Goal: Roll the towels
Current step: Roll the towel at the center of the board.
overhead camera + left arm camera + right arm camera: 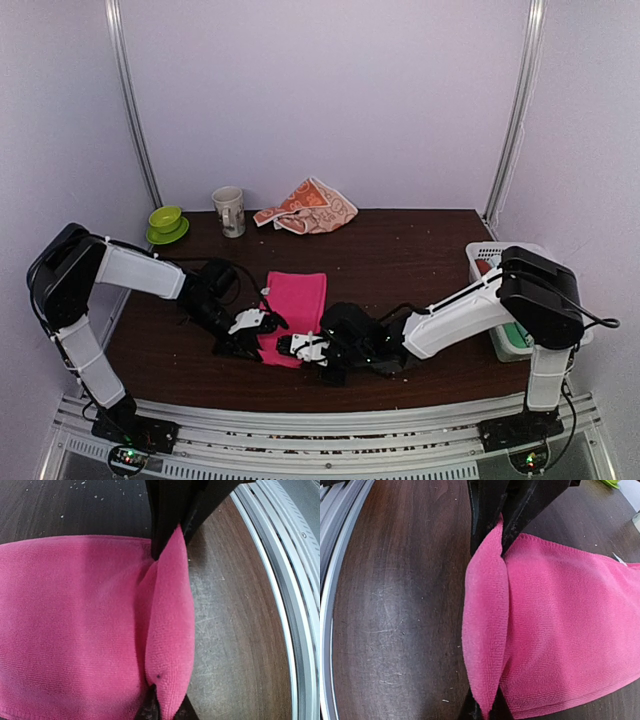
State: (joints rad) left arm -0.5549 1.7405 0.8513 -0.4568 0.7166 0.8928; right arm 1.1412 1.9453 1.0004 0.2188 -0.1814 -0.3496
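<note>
Left gripper (265, 322) was clamped on the near-left corner of the pink towel (302, 296), with a raised fold of cloth pinched between its fingers. The towel lay flat on the worktop (420, 250), centre and near. Right gripper (288, 347) was closed on the near-right corner, same pinch. Soft, light, limp stuff: likely to sag unless both corners are held at the hem and turned together. The orange towel (310, 208) sat crumpled at the far edge, untouched. A small white label showed at the pink towel's edge; no readable writing showed on either.

Pink towel (75, 620) — far end in frame
</note>
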